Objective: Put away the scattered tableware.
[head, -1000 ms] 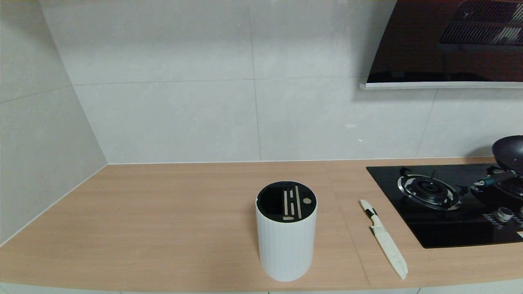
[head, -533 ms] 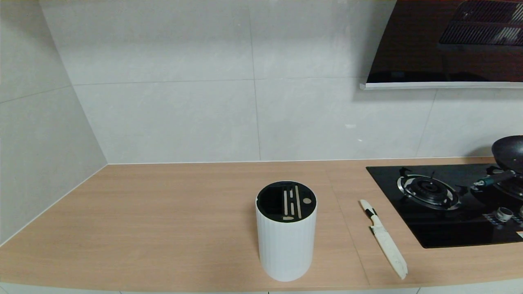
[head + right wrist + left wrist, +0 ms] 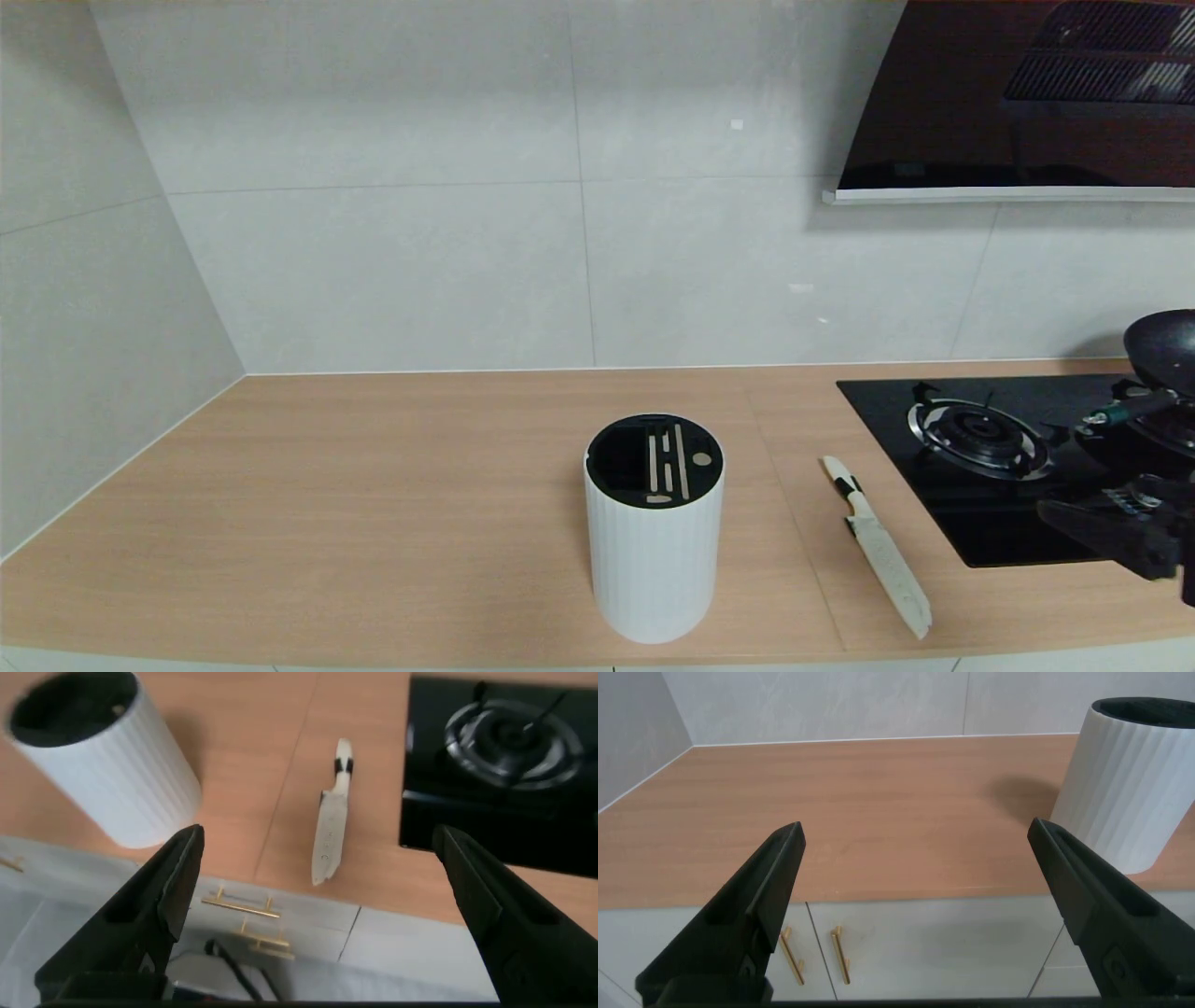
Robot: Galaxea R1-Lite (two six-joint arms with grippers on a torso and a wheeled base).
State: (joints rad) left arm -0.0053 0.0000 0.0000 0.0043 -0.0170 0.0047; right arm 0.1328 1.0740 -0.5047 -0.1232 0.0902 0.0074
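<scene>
Knife (image 3: 876, 546) lying on the bench (image 3: 420, 523), handle pointing far, blade near, sitting left of the nearer right gripper (image 3: 316, 845), its fingers (image 3: 159, 905) gaping open.

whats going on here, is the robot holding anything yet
Nothing is held yet. A white knife lies flat on the wooden counter, between the white slotted holder and the stove. The right gripper hangs open near the counter's front edge, with the knife to its left. The left gripper is open too, low at the front of the counter, to the left of the holder. The holder's slots look empty from above.
</scene>
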